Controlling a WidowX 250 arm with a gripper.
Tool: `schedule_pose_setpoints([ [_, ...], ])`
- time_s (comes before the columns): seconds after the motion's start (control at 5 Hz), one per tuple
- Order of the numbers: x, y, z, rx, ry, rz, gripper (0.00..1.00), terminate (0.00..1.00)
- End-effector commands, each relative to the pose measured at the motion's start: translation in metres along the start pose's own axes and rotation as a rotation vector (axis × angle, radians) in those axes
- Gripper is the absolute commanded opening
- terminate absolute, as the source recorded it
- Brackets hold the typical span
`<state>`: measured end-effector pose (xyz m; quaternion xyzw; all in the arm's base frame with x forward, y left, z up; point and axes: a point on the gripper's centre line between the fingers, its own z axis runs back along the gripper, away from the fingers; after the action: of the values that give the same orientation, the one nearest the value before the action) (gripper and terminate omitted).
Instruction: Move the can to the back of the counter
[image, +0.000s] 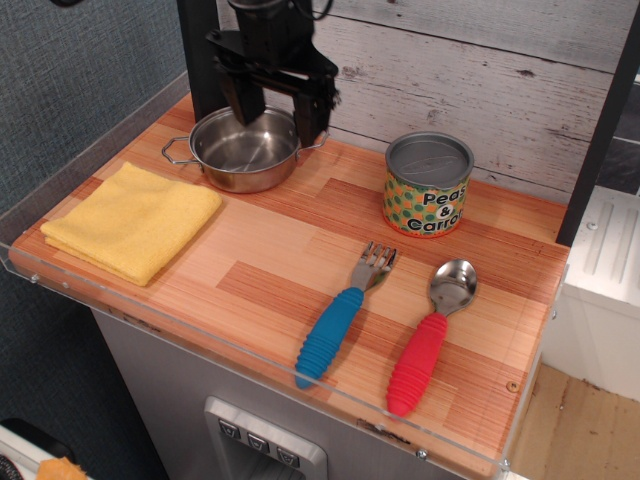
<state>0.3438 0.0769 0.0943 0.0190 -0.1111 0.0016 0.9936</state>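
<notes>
The can (428, 184) stands upright near the back of the wood-plank counter (280, 250), right of centre, close to the whitewashed boards. It has a grey metal top and a yellow "Peas & Carrots" label. My black gripper (275, 110) hangs open and empty above the steel pot (243, 148), well to the left of the can and apart from it.
A folded yellow cloth (132, 220) lies at the left. A blue-handled fork (340, 318) and a red-handled spoon (430, 338) lie at the front right. A clear acrylic rim (250, 345) edges the counter. A black post (600, 130) stands at the right.
</notes>
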Motion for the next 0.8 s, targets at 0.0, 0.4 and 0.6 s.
schedule_pose_setpoints([
  [0.0,-0.007,0.044,0.02,0.06,-0.055,0.257,1.0,0.0],
  [0.4,-0.044,0.07,0.019,0.088,-0.022,0.253,1.0,0.0],
  [0.6,-0.064,0.077,0.021,0.068,-0.023,0.253,1.0,0.0],
])
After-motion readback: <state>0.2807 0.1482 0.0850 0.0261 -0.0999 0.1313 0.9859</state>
